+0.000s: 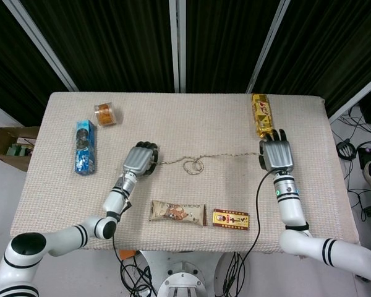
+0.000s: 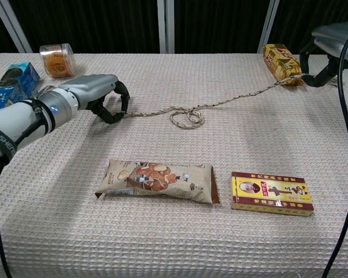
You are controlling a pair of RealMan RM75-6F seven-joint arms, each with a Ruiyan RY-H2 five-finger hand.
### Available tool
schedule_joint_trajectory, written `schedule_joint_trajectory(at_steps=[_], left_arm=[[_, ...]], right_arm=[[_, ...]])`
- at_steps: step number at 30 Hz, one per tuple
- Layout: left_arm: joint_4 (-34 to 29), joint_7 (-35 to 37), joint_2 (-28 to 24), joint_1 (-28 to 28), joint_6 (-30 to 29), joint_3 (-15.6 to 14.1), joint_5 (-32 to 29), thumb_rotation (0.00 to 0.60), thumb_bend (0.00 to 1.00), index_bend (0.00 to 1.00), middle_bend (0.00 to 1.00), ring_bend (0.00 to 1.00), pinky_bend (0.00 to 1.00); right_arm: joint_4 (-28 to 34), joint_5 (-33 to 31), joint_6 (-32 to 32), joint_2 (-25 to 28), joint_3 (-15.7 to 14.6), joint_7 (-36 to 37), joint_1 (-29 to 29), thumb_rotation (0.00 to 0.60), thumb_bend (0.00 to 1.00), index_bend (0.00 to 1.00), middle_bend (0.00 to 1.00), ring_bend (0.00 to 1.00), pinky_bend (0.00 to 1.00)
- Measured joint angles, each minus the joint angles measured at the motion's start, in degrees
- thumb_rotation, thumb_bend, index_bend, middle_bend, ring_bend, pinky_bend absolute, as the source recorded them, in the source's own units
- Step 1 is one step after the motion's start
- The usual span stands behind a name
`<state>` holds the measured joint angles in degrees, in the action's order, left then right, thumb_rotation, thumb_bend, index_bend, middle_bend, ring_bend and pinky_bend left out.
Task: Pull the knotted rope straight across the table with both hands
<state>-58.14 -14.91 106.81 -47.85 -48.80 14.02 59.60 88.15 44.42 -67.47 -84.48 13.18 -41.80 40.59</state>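
A thin tan rope [image 1: 226,154] lies across the middle of the table, with a looped knot [image 1: 193,165] near its centre. My left hand [image 1: 141,159] grips the rope's left end, fingers curled around it. The right end is pinched by my right hand [image 1: 276,154], just below a yellow package. In the chest view the rope [image 2: 238,98] runs from the left hand [image 2: 95,92] up to the right hand [image 2: 330,49], and the knot [image 2: 187,119] rests on the cloth. The stretch right of the knot looks nearly straight; the left stretch sags a little.
A yellow package [image 1: 261,115] lies right behind my right hand. A blue packet [image 1: 84,147] and a round jar [image 1: 105,114] sit at the left. A snack bag [image 1: 177,213] and a red-yellow box [image 1: 230,219] lie near the front edge. A cardboard box [image 1: 9,147] stands off the table's left side.
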Motion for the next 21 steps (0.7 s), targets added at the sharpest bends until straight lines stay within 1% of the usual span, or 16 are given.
schedule_joint_trajectory(at_steps=[3, 6, 11, 16, 21], left_arm=[[-0.8, 0.8, -1.1, 1.0, -1.6, -0.2, 0.9, 0.6, 0.5, 0.59, 0.23, 0.16, 0.18], [-2.1, 1.9, -3.4, 2.7, -3.9, -0.8, 2.4, 0.6, 0.5, 0.6, 0.24, 0.16, 0.18], [-4.4, 3.5, -9.2, 6.3, -6.3, -2.1, 3.9, 0.6, 0.5, 0.6, 0.24, 0.16, 0.18], [-5.4, 4.7, -13.8, 9.6, -6.5, -3.3, 3.5, 0.6, 0.5, 0.6, 0.24, 0.16, 0.18], [-4.1, 5.9, -14.4, 10.6, -5.5, -3.9, 3.2, 0.6, 0.5, 0.6, 0.24, 0.16, 0.18]], right_arm=[[0.5, 0.2, -0.5, 1.0, 0.2, 1.1, -0.6, 0.6, 0.46, 0.62, 0.28, 0.09, 0.12], [1.0, 0.6, -0.7, 2.8, 0.4, 2.9, -1.5, 0.6, 0.46, 0.62, 0.28, 0.08, 0.11], [0.9, 1.7, 1.0, 6.4, 0.4, 8.9, -3.5, 0.6, 0.46, 0.62, 0.28, 0.08, 0.1], [-2.0, 2.6, 2.8, 8.4, 0.2, 14.0, -5.5, 0.6, 0.46, 0.62, 0.28, 0.08, 0.09], [-5.4, 3.0, 4.0, 8.3, -0.6, 14.9, -6.3, 0.6, 0.46, 0.62, 0.28, 0.08, 0.1]])
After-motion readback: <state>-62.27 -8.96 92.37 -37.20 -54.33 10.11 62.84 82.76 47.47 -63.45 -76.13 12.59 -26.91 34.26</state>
